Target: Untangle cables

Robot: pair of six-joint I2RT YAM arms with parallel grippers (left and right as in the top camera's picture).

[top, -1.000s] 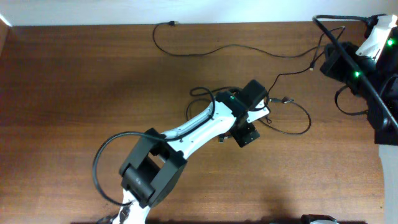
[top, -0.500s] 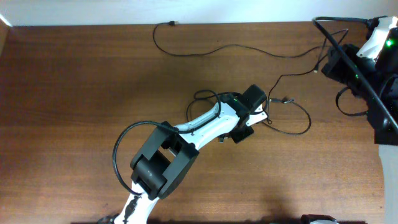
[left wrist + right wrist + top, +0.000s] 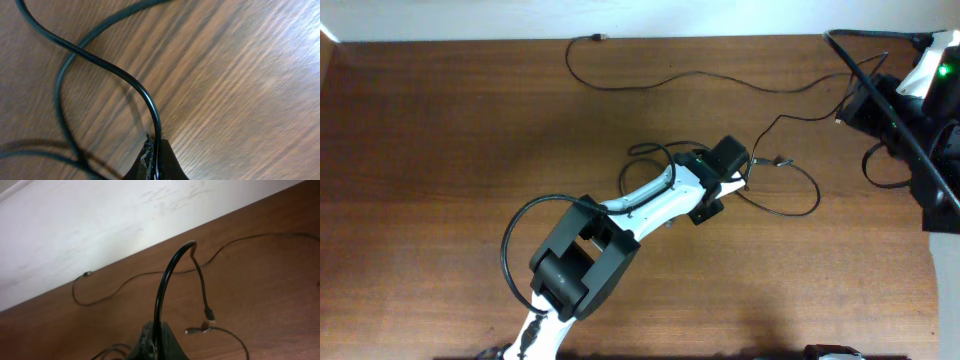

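Several cables [image 3: 56, 100]: thin black cords spread on the desk [image 3: 440, 150]; not yet fully separated
Done: long cable [image 3: 670, 76] lies by itself along the far side of the desk; over most of its run it appears clear of the others
Left to do: looped cable [image 3: 817, 195] and smaller loops beside the left arm meet near the middle of the desk; plugs [image 3: 209, 314] lie close together there; judged part-way, with the central cluster unresolved
Left end effector [image 3: 155, 162]: closed narrow on the pinched cable [image 3: 125, 82]; low over the desk at the central cluster
Right end effector [image 3: 156, 340]: closed narrow on the raised cable [image 3: 164, 282]; this cord arcs upward, then drops to a plug near the cluster; arm sits at the far right of the desk
Containers: none in view; no contents to report
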